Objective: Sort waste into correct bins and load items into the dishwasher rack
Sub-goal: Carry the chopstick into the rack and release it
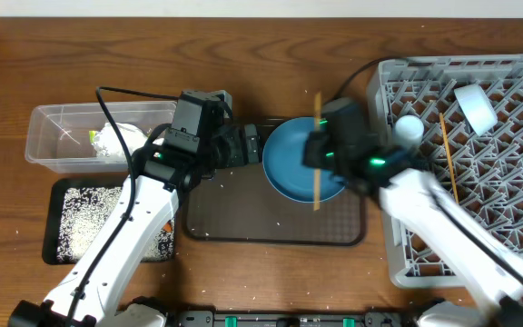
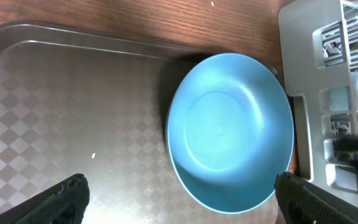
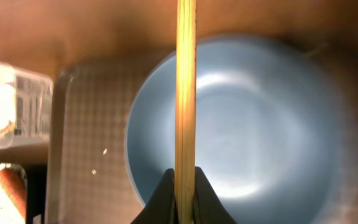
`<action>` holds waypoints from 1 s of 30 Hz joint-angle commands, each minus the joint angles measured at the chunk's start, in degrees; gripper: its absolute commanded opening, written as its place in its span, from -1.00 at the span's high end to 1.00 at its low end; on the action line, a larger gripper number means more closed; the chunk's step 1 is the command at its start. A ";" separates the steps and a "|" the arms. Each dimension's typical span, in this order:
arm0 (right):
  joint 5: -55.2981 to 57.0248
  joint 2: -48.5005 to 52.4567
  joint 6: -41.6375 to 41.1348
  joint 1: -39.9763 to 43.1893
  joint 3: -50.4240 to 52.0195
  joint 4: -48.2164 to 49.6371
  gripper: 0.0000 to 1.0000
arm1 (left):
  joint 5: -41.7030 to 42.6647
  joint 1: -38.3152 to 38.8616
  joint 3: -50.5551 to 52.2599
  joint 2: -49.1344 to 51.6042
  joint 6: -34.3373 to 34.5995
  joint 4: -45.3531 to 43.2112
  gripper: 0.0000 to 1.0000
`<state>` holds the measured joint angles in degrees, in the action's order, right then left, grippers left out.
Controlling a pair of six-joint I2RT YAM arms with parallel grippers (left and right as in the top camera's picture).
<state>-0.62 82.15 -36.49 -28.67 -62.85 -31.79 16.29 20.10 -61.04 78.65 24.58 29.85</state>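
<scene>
Your right jaws are clamped on one chopstick point(image 3: 186, 93) near its middle, so it juts out on both sides of them over the blue plate point(image 2: 229, 130). I judge that this pinch is meant to carry it across to the dishwasher rack point(image 1: 516, 109) beside the serving tray point(image 1: 243, 222). Your left jaws stand wide apart and empty above that tray, likely poised for the plate, which lies on the tray's right end. Count with me: two chopsticks, one held and the other chopstick point(image 1: 449, 159) lying in the rack; one plate; two small vessels in the rack, a white cup point(image 1: 475, 107) and a pale blue one point(image 1: 409, 129). There are two bins at the desk's point(image 1: 334, 45) left — the clear tub point(image 1: 48, 150) holding the wrapper point(image 1: 116, 141), and the black tray point(image 1: 59, 195) strewn with rice point(image 1: 93, 218).
</scene>
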 commanded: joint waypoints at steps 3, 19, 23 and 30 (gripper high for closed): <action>8.66 -9.01 20.33 10.49 -0.55 -7.96 0.98 | -0.52 0.13 -0.68 -0.79 -0.50 0.13 -0.96; 12.83 -7.32 65.11 36.85 -0.35 -13.62 0.98 | -0.52 0.13 -0.68 -0.79 -0.50 0.13 -0.96; 12.83 -2.36 65.13 38.53 -0.35 -13.33 0.98 | -0.52 0.13 -0.68 -0.79 -0.50 0.13 -0.96; 12.83 5.90 65.13 38.62 -0.35 -11.10 0.98 | -0.52 0.13 -0.68 -0.79 -0.50 0.13 -0.96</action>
<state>11.94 86.15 27.57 9.45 -63.05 -43.42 16.29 20.10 -61.04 78.65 24.58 29.85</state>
